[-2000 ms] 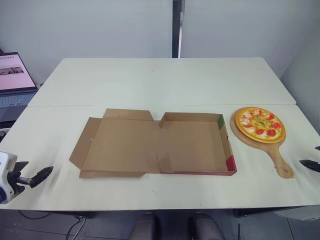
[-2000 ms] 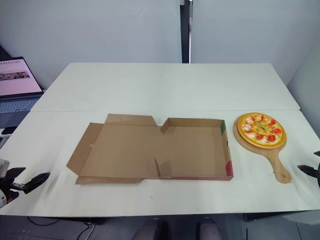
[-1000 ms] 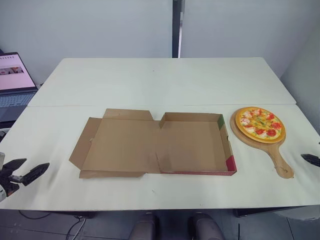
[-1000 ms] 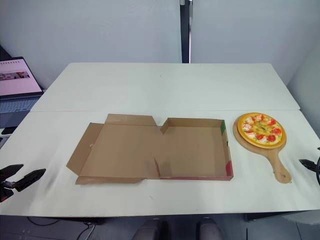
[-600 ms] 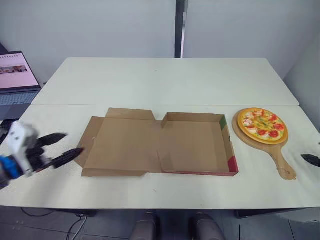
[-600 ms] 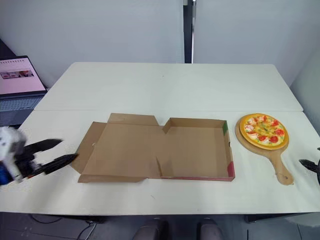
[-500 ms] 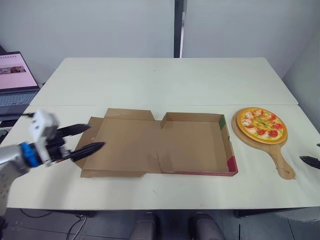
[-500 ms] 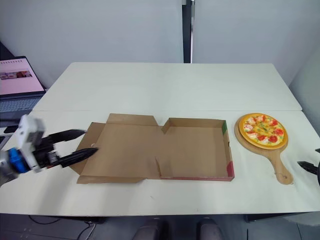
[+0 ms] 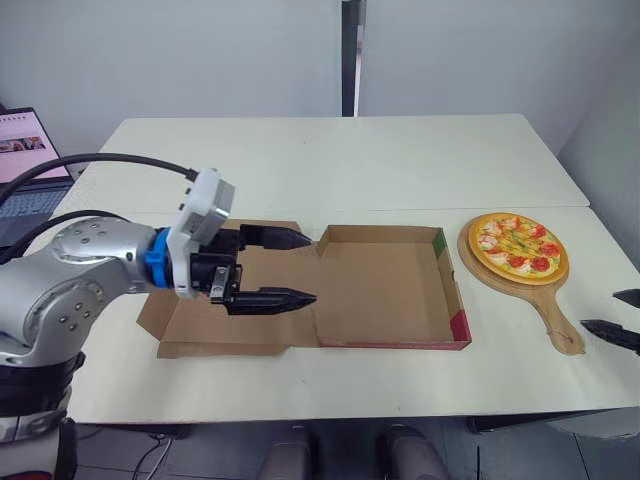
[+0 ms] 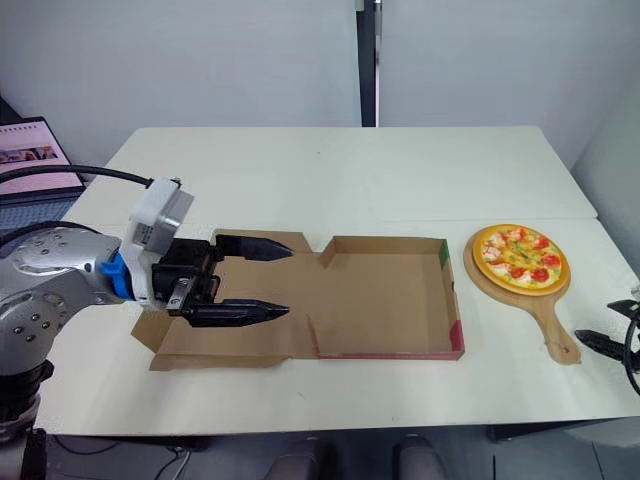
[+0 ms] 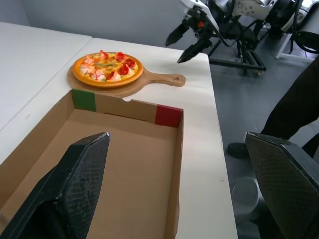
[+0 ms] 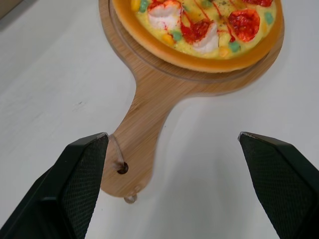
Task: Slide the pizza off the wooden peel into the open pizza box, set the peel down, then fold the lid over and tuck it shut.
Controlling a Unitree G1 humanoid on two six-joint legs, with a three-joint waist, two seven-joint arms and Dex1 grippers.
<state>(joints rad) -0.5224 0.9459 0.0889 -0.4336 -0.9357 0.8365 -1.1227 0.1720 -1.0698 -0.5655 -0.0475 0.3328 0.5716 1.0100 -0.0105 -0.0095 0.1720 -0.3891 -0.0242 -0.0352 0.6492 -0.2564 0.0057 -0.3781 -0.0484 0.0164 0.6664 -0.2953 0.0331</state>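
At the near right edge of the surface [image 9: 340, 160], the right claw [image 9: 600, 309] hangs with its fingers apart and empty, just short of the handle end of the wooden peel [image 9: 552, 312], which points toward it. Further in on the left, the left claw [image 9: 312, 268] hovers over the box's flat lid [image 9: 250, 325], fingers spread wide with nothing between them and aimed right toward the open tray of the pizza box [image 9: 385, 290]. That tray lies bare in the middle, its lid laid out flat on the left. Just right of the tray and apart from it, the pizza [image 9: 520, 247] sits whole on the peel's round blade. A laptop [image 9: 20, 145] stands off the far left edge. By my reading the first step is only starting: the peel is not yet gripped. Next, the right claw should ease forward to straddle the handle, close on it, and lift level, so the pizza stays put until it is over the tray.
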